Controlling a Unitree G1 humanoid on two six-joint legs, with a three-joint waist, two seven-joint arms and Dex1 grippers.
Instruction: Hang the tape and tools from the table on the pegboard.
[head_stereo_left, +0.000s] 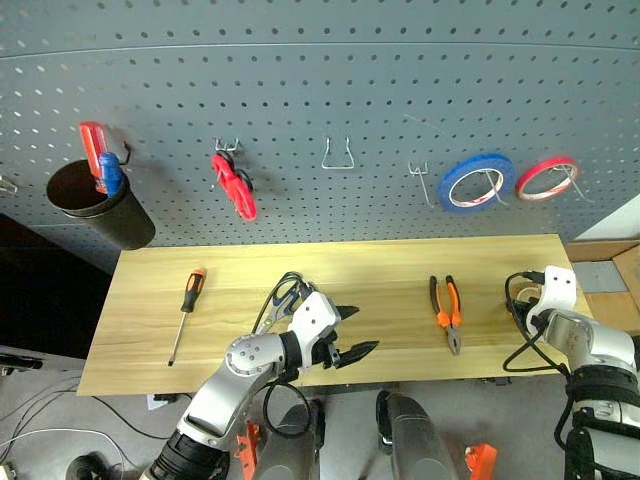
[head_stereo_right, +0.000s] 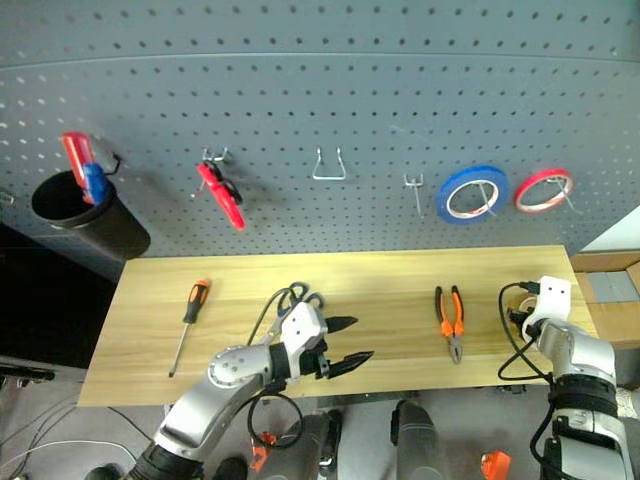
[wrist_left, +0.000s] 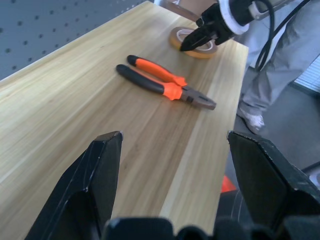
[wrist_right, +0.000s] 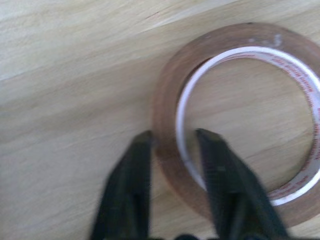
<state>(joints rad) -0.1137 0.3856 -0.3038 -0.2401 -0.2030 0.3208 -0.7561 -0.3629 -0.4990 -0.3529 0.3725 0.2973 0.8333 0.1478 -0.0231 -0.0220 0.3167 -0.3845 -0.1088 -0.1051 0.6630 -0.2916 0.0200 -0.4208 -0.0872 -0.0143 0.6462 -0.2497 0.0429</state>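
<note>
Grey floor (head_stereo_left: 60, 400) (loose cables) beneath; dark gap at left.

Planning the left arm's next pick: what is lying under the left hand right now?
Under the left hand, scissors lie on the table: blue loop handles poke out beside the wrist. The blades are covered by the arm, so which way they point cannot be seen.

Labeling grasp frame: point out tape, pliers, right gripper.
tape (wrist_right: 172, 95): right wrist view, tan outer band of the ring.
pliers (head_stereo_left: 447, 309): left eye view, orange handles near the pivot.
right gripper (wrist_right: 172, 145): right wrist view, midway between fingertips, astride the band.
</note>
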